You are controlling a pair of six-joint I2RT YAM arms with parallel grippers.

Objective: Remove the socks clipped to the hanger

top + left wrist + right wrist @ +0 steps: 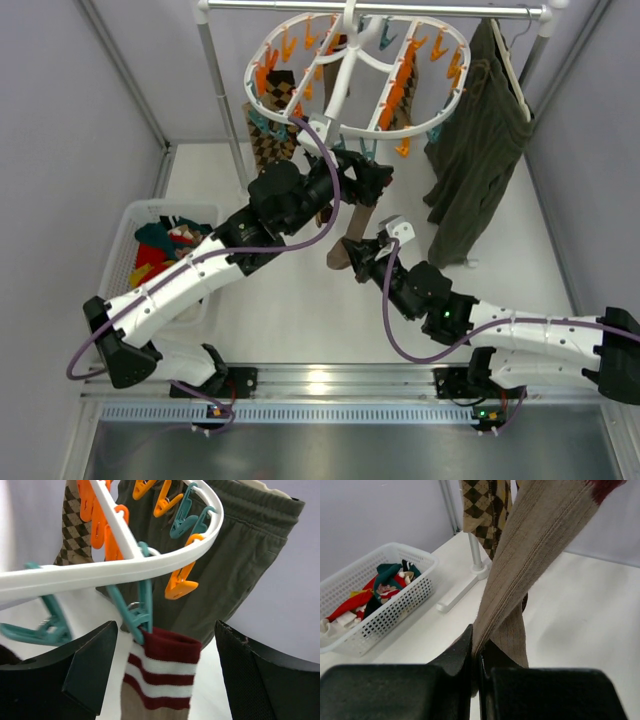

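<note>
The hanger, a white oval rack with orange and teal clips, hangs from the rail. A brown sock with a red-and-white striped cuff hangs from a teal clip on the hanger's rim. My left gripper is open, with one finger on each side of the cuff and a gap to both. Lower down, my right gripper is shut on the same sock's tan leg, which runs taut up to the cuff. Argyle socks hang at the rack's left side.
A white basket with coloured socks in it sits on the table to the left. A dark olive garment hangs at the right of the rail, just behind the rack. The rail stand's post and foot stand behind the sock.
</note>
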